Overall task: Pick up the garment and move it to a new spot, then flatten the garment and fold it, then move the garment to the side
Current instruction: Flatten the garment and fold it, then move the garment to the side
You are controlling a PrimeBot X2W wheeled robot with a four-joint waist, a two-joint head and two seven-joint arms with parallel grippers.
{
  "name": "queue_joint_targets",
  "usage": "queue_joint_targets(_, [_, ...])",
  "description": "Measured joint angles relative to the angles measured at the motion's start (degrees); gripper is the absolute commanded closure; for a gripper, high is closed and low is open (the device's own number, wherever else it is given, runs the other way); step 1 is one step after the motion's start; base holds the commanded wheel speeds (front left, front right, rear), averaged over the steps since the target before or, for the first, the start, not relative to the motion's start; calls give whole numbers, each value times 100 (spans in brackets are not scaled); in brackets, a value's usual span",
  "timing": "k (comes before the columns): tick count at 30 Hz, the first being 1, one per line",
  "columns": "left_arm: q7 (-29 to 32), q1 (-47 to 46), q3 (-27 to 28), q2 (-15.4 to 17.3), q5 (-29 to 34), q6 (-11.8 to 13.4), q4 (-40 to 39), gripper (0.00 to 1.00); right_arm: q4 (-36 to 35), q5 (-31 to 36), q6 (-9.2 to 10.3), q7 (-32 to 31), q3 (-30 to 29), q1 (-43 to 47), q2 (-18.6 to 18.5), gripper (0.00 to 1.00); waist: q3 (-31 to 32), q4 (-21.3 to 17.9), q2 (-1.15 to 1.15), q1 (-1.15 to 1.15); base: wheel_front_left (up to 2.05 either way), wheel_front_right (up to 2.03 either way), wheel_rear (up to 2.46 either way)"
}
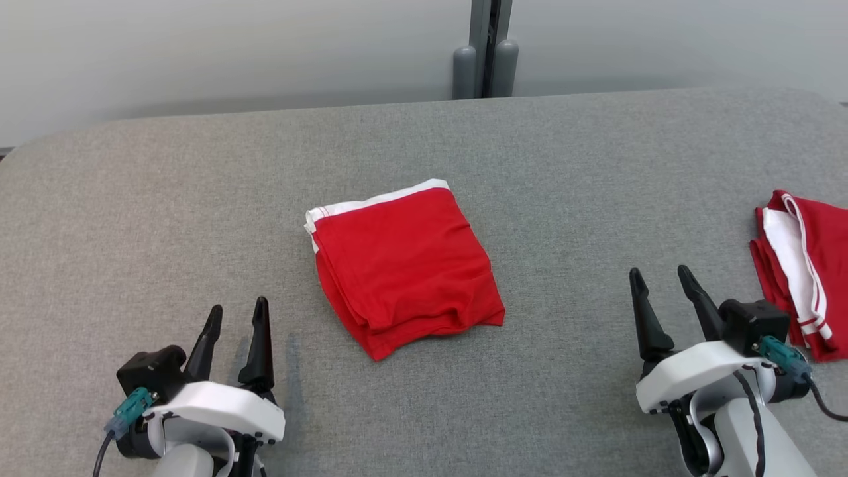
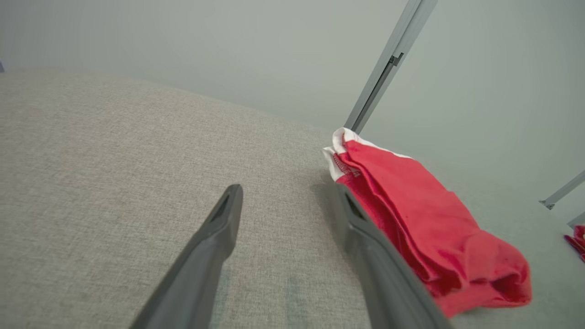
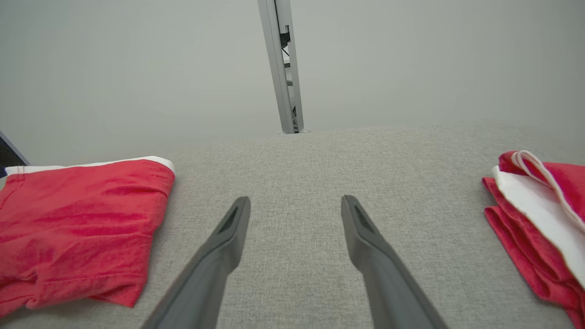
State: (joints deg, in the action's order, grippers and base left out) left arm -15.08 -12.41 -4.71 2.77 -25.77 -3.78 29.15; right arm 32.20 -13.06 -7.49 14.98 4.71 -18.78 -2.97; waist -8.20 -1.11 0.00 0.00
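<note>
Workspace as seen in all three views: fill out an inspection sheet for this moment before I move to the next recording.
Surface: grey fabric tabletop, no stains or objects near its front.
Job's things: red garment with white trim, folded into a rough square, lying mid-table.
Clutter: second red-and-white garment, bundled at the table's right edge.
Grippers: left gripper and right gripper both open, holding nothing, apart from the garments.
Cables: left wrist cable and right wrist cable, each from a teal plug, clear of the cloth.
Surroundings: pale wall and a grey post behind the table.
</note>
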Motion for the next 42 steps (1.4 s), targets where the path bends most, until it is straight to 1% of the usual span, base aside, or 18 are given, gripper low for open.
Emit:
queue_joint_targets(10, [0,418,208,-1,547,164,-64,0,-167,108,0,0,8,413,16,0,379,-45,0,0,0,0,0])
queue_joint_targets(16, [0,697,296,3,1239,393,-223,0,-236,172,0,0,44,643,19,0,624,-41,0,0,0,0,0])
queue_joint_targets(18, [0,786,330,1,1249,488,-336,0,-242,127,0,0,74,703,18,0,676,-41,0,0,0,0,0])
queue_joint_targets(22, [0,898,338,1,1469,537,-425,0,-257,124,0,0,99,762,19,0,696,-34,0,0,0,0,0])
queue_joint_targets(24, [0,903,345,1,1460,537,-452,0,-257,110,0,0,107,765,18,0,687,-25,0,0,0,0,0])
queue_joint_targets(30, [0,895,266,2,1472,561,-471,0,-254,91,0,0,153,720,18,0,515,31,0,0,0,0,0])
queue_joint_targets(34, [0,688,107,2,1477,592,-590,0,-185,107,0,0,229,442,15,0,275,154,0,0,0,0,0])
queue_joint_targets(36, [0,595,3,-1,1517,638,-624,0,-76,109,0,0,326,232,13,0,136,252,0,0,0,0,0])
queue_joint_targets(37, [0,522,-104,-1,1573,676,-635,0,71,108,0,0,463,-7,13,0,-1,373,0,0,0,0,0])
queue_joint_targets(42, [0,359,-304,4,1680,771,-703,0,603,-5,0,0,820,-662,22,0,-299,738,0,0,0,0,0])
